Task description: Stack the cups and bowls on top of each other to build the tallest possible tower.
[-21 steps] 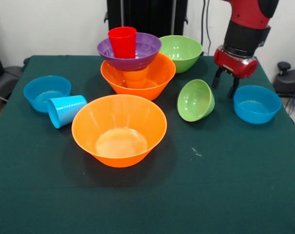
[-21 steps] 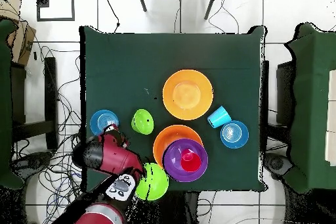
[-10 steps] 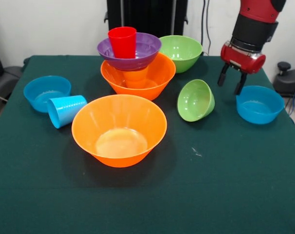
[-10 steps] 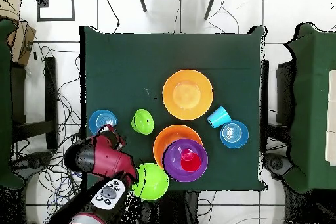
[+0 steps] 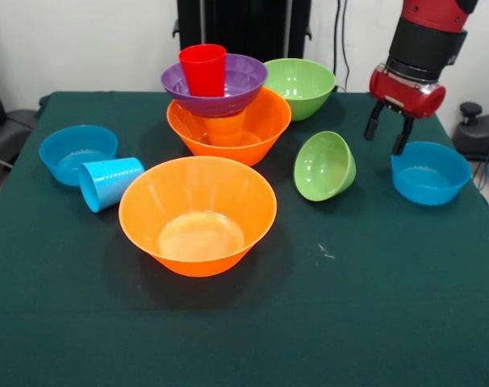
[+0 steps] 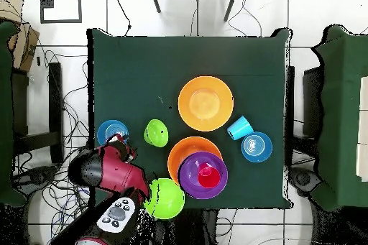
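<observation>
Half the orange cup (image 5: 226, 127) hides under the purple bowl (image 5: 228, 90); gripper (image 5: 389, 134) spread, empty.

A glossy large orange plastic bowl (image 5: 228, 126) stands upright at the back of the table, an orange plastic cup (image 5: 226, 129) inside it. A large purple bowl (image 5: 215, 87) sits on that cup and carries an upright red tumbler (image 5: 202, 70). A second large orange bowl (image 5: 198, 214) stands in front. A light blue tumbler (image 5: 109, 182) lies on its side, touching a small blue bowl (image 5: 77, 153). A small green bowl (image 5: 324, 166) is tipped on edge; another small blue bowl (image 5: 427, 172) and a large green bowl (image 5: 299, 86) stand upright.
</observation>
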You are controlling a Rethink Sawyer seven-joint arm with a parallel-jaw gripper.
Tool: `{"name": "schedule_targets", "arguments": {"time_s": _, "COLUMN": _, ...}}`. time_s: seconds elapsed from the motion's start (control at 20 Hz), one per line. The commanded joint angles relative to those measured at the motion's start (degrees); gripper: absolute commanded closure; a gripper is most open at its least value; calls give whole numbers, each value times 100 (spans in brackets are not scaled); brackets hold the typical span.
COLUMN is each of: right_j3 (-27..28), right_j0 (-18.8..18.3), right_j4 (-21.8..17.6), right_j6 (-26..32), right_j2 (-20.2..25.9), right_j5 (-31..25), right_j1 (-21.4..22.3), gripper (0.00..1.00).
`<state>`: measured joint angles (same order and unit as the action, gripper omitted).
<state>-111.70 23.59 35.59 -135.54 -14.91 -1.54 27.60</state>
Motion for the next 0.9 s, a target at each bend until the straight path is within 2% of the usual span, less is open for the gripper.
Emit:
{"name": "schedule_targets", "arguments": {"time_s": 0.05, "right_j3": 353, "right_j0": -83, "right_j4": 262, "right_j6": -1089, "right_j2": 592, "right_j5": -410, "right_j1": 20, "gripper": 0}}
{"name": "schedule_targets", "arguments": {"time_s": 0.25, "right_j3": 214, "right_j0": -386, "right_j4": 143, "right_j6": -1030, "right_j2": 958, "right_j5": -175, "right_j1": 80, "gripper": 0}}
{"name": "schedule_targets", "arguments": {"time_s": 0.4, "right_j3": 3, "right_j0": -854, "right_j4": -63, "right_j6": -994, "right_j2": 1490, "right_j5": 101, "right_j1": 129, "gripper": 0}}
{"name": "schedule_targets", "arguments": {"time_s": 0.65, "right_j3": -170, "right_j0": -1344, "right_j4": -251, "right_j6": -1048, "right_j2": 2135, "right_j5": 348, "right_j1": 80, "gripper": 0}}
{"name": "schedule_targets", "arguments": {"time_s": 0.9, "right_j3": -344, "right_j0": -1631, "right_j4": -318, "right_j6": -1028, "right_j2": 2436, "right_j5": 276, "right_j1": 223, "gripper": 0}}
